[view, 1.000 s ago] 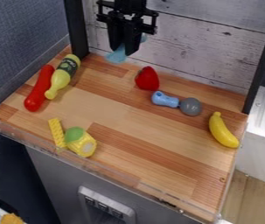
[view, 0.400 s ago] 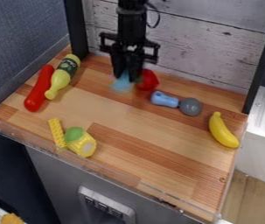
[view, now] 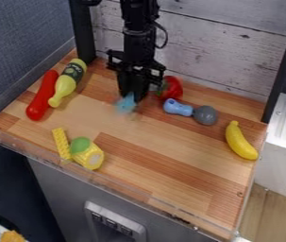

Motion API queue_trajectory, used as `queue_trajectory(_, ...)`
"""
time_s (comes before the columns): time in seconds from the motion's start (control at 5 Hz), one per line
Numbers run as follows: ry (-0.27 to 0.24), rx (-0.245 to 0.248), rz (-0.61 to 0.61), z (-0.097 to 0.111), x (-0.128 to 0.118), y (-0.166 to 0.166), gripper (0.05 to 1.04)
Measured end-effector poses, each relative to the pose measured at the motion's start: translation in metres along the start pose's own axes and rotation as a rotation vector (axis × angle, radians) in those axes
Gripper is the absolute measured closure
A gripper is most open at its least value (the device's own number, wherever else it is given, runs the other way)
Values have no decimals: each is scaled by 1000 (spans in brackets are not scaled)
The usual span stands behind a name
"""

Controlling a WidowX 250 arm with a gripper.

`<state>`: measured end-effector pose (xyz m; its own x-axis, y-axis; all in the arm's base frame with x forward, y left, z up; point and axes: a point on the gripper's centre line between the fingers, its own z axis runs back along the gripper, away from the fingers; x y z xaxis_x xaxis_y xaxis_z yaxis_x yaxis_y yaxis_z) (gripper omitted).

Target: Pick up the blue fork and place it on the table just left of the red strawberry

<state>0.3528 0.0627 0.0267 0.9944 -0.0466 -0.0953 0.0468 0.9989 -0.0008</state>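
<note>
Black gripper (view: pixel 132 94) hung straight down over the back half of the wooden counter (view: pixel 138 142), left of the middle from where I was standing, and it was closed down on some light blue thing (view: pixel 125 104), poking out below the tips. Couldn't really tell you how much of a gap the fingers had, or whether the blue thing was touching the wood. OK, left to right: way over on the left was a long red toy (view: pixel 41 97), kinda sausage-shaped, lying at a slant, and right beside it a yellow-green bottle (view: pixel 69 82) with a dark label, on its side with the neck pointing toward the front. Near the front edge sat a skinny yellow bumpy strip (view: pixel 61 143), and just right of that a chunky yellow-and-green toy (view: pixel 91 154) that looked like corn to me. Then came the blue thing in the gripper, with a red strawberry-looking toy (view: pixel 174 88) just to its right, set a bit farther back and partly behind the gripper. In front of the red one was a light blue knobby piece (view: pixel 178 108) with a grey round piece (view: pixel 206 115) right up at its right end. Last up, a yellow banana (view: pixel 240 142) lay near the right edge, curving toward the front.
</note>
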Motion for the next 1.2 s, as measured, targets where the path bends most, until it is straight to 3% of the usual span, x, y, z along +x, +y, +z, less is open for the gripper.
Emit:
queue_trajectory(0.2, 3, -1, -26, -4, -2, 6, 370)
queue_trajectory(0.4, 57, -21, -4, 0, -11, 5, 126)
queue_trajectory(0.8, 53, -19, 69, 64, -10, 7, 88)
queue_trajectory(1.2, 19, -19, 86, 101, 0, 18, 85)
